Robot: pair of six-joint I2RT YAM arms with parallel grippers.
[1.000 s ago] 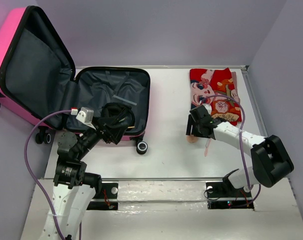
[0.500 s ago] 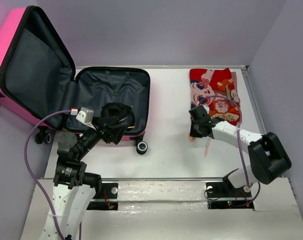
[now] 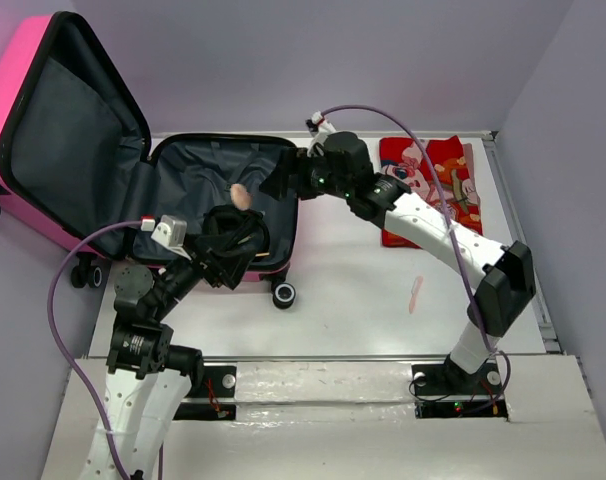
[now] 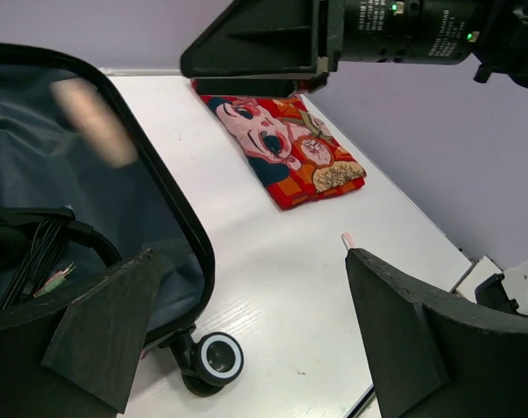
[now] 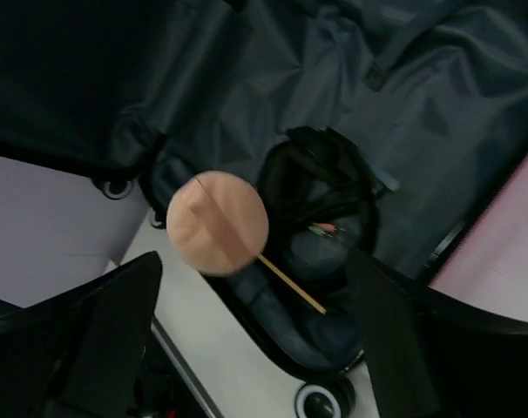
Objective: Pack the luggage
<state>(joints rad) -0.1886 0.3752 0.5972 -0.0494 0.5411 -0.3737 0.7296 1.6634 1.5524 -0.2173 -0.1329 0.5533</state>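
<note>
Your right gripper [image 3: 283, 182] hangs over the open base of the luggage [image 3: 198, 165], jaws spread wide, gripping nothing; a round peach disc in front of a thin stick [image 5: 218, 222] shows clear of both fingers, above the dark lining; your left gripper [image 3: 228, 245] sits at the luggage's near rim, fully spread, empty, beside a black cable bundle [image 5: 316, 174] inside; the pink lid stands raised.

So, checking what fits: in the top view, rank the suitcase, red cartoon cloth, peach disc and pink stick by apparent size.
1. Pink suitcase
2. red cartoon cloth
3. peach disc and pink stick look alike, the disc blurred: unranked.
</note>
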